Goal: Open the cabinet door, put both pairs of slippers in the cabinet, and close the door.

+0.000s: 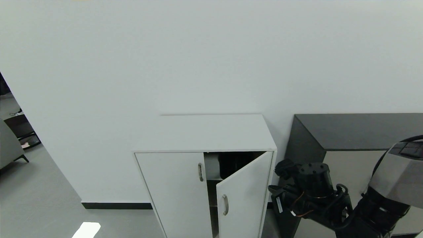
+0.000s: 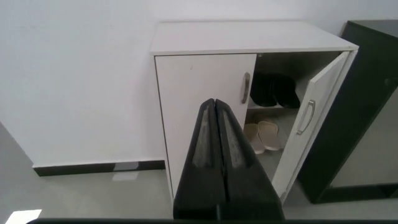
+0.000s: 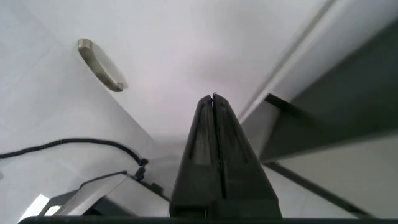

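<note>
The white cabinet [image 1: 205,132] stands against the wall with its left door [image 1: 172,185] closed and its right door [image 1: 244,195] swung partly open. Black slippers [image 2: 273,90] lie on the upper shelf and pale slippers [image 2: 263,135] on the shelf below. My left gripper [image 2: 215,102] is shut and empty, held back from the cabinet front. My right gripper [image 3: 214,98] is shut and empty, its tip close to the outer face of the open door, some way from the door's handle [image 3: 99,64]. I cannot tell whether it touches the door. The right wrist [image 1: 310,185] sits just right of the cabinet.
A dark sideboard [image 1: 357,130] stands right beside the cabinet, with my right arm in front of it. Grey floor [image 1: 49,198] stretches to the left, with a chair [image 1: 10,145] at the far left edge. A white wall rises behind everything.
</note>
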`<state>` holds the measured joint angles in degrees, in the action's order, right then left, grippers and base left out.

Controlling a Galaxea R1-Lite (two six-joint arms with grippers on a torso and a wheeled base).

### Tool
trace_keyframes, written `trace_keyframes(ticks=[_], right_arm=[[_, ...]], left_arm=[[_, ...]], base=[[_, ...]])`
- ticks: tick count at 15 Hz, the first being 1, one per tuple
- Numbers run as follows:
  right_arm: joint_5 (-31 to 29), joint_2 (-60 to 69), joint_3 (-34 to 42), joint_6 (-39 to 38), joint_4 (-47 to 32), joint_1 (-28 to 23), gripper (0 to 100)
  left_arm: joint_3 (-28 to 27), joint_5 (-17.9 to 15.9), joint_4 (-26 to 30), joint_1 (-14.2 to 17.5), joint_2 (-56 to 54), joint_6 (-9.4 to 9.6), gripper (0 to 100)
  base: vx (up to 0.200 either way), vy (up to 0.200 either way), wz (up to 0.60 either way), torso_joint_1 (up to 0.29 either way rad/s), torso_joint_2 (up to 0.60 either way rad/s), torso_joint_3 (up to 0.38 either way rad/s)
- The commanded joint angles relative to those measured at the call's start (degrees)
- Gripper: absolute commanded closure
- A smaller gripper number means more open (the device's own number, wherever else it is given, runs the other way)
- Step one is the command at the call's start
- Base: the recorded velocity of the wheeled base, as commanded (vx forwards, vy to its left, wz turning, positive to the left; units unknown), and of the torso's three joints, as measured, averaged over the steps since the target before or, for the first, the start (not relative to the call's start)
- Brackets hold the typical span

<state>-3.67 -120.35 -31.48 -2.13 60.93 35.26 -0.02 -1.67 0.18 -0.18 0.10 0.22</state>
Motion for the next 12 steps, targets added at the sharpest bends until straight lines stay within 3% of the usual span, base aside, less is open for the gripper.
trace_keyframes(ticks=[1,3,6,12], right_arm=[[0.0,-3.1,-0.3,-1.2,2.4,2.2,100],[-0.1,-6.5,-1.7,-1.2,8.0,2.4,100],[0.0,-10.7,-7.4,-1.2,8.1,2.3,100],[-0.1,-15.6,-21.1,-1.3,0.6,0.8,100]], left_arm=[[-0.1,0.0,0.0,0.0,0.0,0.04,100],[0.0,0.0,0.0,0.0,0.0,-0.22,100],[0.0,0.1,0.0,0.0,0.1,-0.13,100],[0.0,0.1,0.0,0.0,0.1,-0.22,100]], base=[[0.0,0.0,0.0,0.0,0.0,0.0],[0.0,0.0,0.0,0.0,0.0,0.0],[0.0,0.0,0.0,0.0,0.0,0.0],[0.0,0.0,0.0,0.0,0.0,0.0]])
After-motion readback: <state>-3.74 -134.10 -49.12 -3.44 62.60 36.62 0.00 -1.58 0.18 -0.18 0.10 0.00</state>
